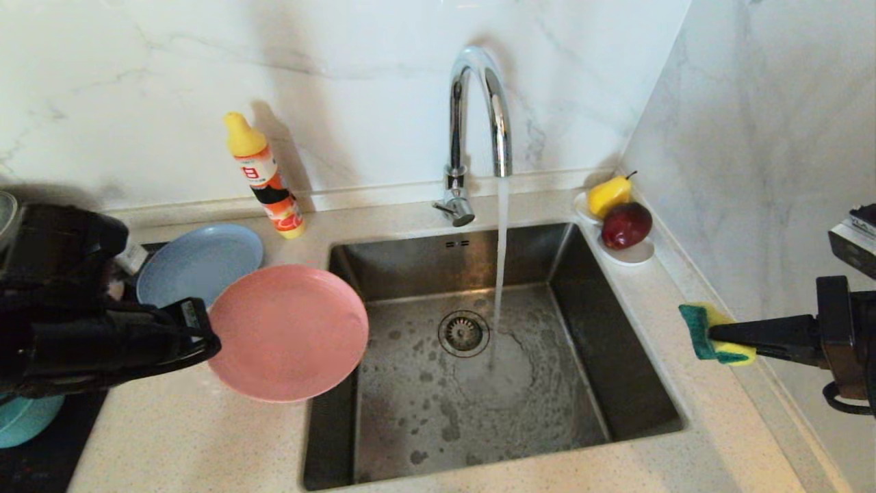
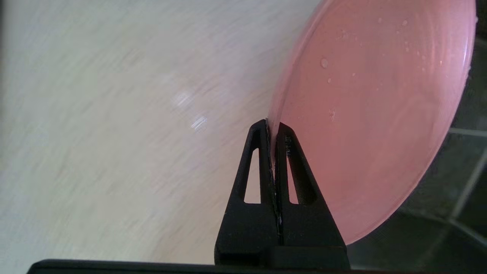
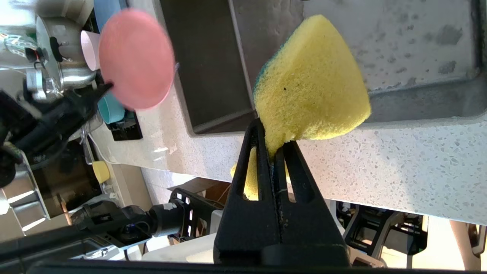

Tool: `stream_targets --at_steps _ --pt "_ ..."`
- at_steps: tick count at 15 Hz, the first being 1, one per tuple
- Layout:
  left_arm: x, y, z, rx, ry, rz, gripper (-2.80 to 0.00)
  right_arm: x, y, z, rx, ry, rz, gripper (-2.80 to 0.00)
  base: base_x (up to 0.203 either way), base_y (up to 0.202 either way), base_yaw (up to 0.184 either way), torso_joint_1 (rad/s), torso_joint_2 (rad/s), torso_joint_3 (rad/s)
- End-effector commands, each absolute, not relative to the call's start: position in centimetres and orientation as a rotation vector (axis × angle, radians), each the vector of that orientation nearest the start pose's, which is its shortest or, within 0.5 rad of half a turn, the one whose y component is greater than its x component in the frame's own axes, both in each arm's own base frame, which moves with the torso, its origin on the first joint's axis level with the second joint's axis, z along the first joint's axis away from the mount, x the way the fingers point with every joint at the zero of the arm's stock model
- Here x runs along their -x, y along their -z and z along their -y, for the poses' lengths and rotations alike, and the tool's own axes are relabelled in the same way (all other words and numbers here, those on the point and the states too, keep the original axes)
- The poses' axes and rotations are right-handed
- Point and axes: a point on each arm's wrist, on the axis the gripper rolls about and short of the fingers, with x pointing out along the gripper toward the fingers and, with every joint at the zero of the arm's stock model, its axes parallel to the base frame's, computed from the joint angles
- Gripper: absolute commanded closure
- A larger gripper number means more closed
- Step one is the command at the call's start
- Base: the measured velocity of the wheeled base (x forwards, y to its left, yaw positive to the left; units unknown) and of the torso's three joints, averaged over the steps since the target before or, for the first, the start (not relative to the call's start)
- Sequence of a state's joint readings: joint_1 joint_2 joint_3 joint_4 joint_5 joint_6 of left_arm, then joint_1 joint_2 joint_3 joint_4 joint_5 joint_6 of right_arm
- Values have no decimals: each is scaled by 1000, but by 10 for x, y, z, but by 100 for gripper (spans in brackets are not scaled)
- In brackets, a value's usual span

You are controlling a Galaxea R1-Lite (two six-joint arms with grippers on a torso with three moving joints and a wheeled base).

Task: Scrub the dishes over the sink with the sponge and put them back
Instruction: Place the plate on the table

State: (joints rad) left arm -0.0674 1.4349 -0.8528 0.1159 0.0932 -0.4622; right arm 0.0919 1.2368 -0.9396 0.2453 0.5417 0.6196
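L claw (image 1: 209, 335) was clamped tight on the rim of the salmon-pink plate (image 1: 287, 332), fingers pinched w/ the plate edge between them, as the left wrist view showed (image 2: 272, 129). Plate was held in the air, tilted, over the worktop (image 1: 205, 438) at the sink's left edge, its far side overhanging the sink (image 1: 479, 356) a little. Water drops sat on the plate face (image 2: 373, 114).

R claw (image 1: 715, 334) was closed on the sponge (image 1: 715, 332), squeezing one end flat; yellow body stuck out past the fingertips, green scouring side facing the sink in the head view. In the right wrist view the sponge (image 3: 310, 87) bulged out beyond the closed R claw (image 3: 272, 148). It was held above the worktop on the sink's right side, apart from the plate.

Tap (image 1: 479, 116) was running, stream landing just beside the drain strainer (image 1: 464, 333); basin floor wet and foamy.

Blue-grey plate (image 1: 198, 263) lay on the worktop behind the held plate, partly hidden by it. Teal bowl (image 1: 27, 418) peeked out under the L arm at the left edge. Pale pink bowl (image 3: 89, 49) showed only in the right wrist view, beyond the salmon plate. Detergent bottle (image 1: 263, 174) stood leaning by the back wall. Small white dish (image 1: 633, 253) w/ a yellow pear (image 1: 609, 195) and a red apple (image 1: 626, 224) sat at the sink's back right corner.
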Motion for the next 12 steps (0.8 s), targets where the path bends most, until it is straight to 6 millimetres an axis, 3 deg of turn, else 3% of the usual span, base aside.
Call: stream_targets --at_steps 1,6,12 --pt "-204 -202 -7 444 -216 -652 0 -178 -252 -28 -712 -434 -731 0 0 0 0 0 0 0" --pt "-177 -189 -48 527 -334 -680 0 -186 -249 -30 -717 -454 -737 0 0 0 0 0 0 0" --pt "-176 -164 -97 620 -445 -736 0 -197 -246 -31 -721 -482 -733 0 0 0 0 0 0 0"
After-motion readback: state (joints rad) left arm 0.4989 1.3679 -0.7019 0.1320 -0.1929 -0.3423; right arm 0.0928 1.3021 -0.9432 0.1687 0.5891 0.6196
